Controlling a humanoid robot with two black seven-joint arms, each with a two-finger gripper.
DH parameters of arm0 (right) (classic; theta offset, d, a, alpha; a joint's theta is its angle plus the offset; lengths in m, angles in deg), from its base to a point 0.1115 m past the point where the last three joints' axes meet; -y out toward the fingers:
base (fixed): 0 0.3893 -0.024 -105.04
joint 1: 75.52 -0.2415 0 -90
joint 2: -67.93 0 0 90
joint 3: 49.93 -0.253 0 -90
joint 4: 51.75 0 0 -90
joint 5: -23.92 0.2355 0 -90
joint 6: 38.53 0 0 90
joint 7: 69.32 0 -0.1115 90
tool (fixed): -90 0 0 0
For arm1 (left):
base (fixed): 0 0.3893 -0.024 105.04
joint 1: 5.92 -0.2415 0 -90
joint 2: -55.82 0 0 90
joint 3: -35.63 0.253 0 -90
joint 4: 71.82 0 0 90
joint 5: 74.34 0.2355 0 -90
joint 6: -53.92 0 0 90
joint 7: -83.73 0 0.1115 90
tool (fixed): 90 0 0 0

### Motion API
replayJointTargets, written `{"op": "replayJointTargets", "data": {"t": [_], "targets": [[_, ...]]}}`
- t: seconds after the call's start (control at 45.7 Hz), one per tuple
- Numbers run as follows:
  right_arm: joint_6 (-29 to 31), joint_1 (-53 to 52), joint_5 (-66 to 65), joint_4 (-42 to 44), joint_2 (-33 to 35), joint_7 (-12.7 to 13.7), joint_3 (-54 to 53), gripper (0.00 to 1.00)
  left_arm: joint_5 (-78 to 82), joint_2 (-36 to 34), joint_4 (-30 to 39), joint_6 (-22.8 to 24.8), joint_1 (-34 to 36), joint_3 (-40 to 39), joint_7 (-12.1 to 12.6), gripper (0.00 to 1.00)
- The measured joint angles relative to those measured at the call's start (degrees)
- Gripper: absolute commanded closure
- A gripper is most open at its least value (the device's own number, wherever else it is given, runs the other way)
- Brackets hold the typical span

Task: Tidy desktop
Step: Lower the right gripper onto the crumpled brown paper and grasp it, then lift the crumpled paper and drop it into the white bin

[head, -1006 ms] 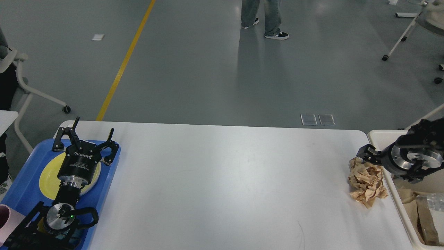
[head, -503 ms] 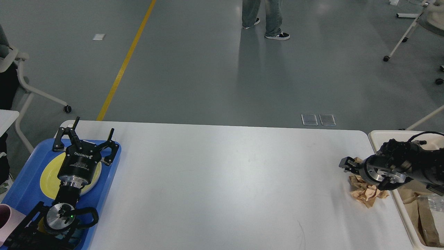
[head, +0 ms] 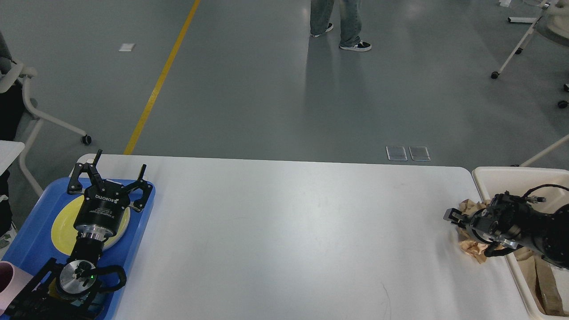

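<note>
Desktop: the white desktop fills the lower middle of the head view, rounded corners at the far edge; its wide centre lies bare from the tray to the paper wad
Left edge: a blue tray overlaps the desktop's left side; a yellow plate lies in it, a pink cup at its near corner
Left gripper: the left gripper hangs over the tray's far end above the plate; fingers spread wide, nothing between them
Right edge: a cream bin sits just beside the desktop's right edge; brown scraps lie inside
Crumpled paper: a brown paper wad rests on the desktop close to that right edge, near the bin wall
Right gripper: the right gripper lies low over the wad, pointing left; seen dark and small, so whether it grips the paper I cannot tell
Far side: grey floor beyond the far edge; a yellow line and a person's legs well apart from the desktop
</note>
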Motion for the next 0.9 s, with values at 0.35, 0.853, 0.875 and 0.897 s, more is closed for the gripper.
{"op": "replayJointTargets", "data": {"t": [0.35,0.853,0.875,0.897], "targets": [[-0.01,0.57,0.8,-0.31,-0.55,0.06,-0.62,0.95,0.0,0.0,0.0,0.0,0.0,0.0,0.0,0.04],[1.12,-10.94,2.19,-14.75,3.77,0.98,-1.39,1.0,0.0,0.0,0.0,0.0,0.0,-0.08,0.08,0.04],[1.42,-12.19,2.52,-15.78,4.26,1.01,-1.27,1.0,0.0,0.0,0.0,0.0,0.0,-0.08,0.08,0.04],[1.9,-13.3,2.74,-16.63,4.61,1.04,-1.16,1.0,0.0,0.0,0.0,0.0,0.0,-0.09,0.08,0.04]]}}
